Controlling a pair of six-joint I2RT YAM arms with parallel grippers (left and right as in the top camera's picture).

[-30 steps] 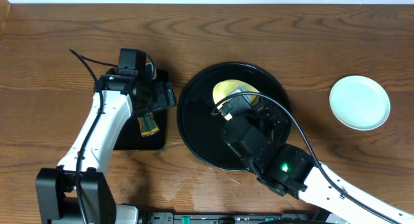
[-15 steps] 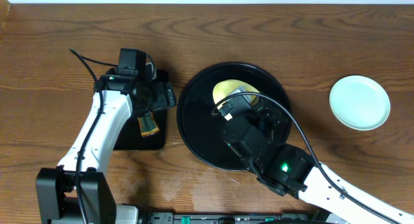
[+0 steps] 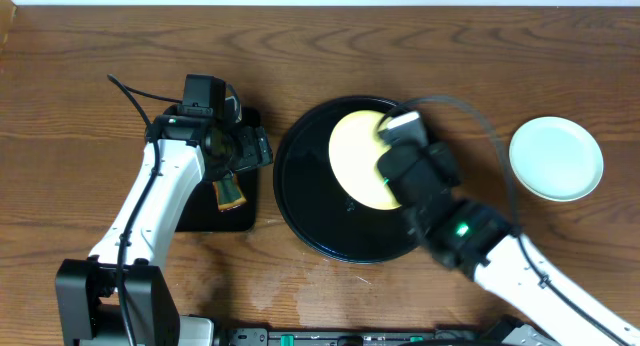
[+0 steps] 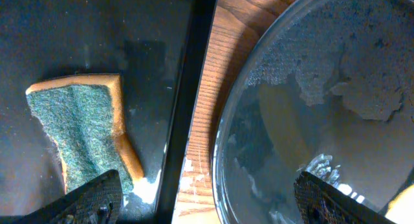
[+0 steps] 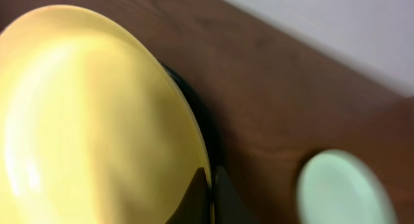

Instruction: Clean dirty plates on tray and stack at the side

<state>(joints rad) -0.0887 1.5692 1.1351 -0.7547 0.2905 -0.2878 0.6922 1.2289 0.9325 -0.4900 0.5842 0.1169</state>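
Right gripper [image 5: 209,193] pinches yellow plate [image 3: 352,156] by its rim over tray [image 3: 300,201]: an edge hold, likely for carrying to mint plate [image 3: 556,158] right of tray. Left gripper [image 4: 207,201] spread, empty, at tray's left edge.

The overhead camera is looking straight down from high up, taking in the whole table [image 3: 420,46]. The left wrist camera is pointing down from close by, straddling the small tray [image 4: 97,43] with its sponge [image 4: 81,130], a strip of wood and the tray [image 4: 336,120] at its rim. Overhead is showing all of these too. The right wrist camera is sitting right against the yellow plate [image 5: 84,120], blurred, and facing across the table toward the mint plate [image 5: 343,188], which is lying at overhead's right edge.
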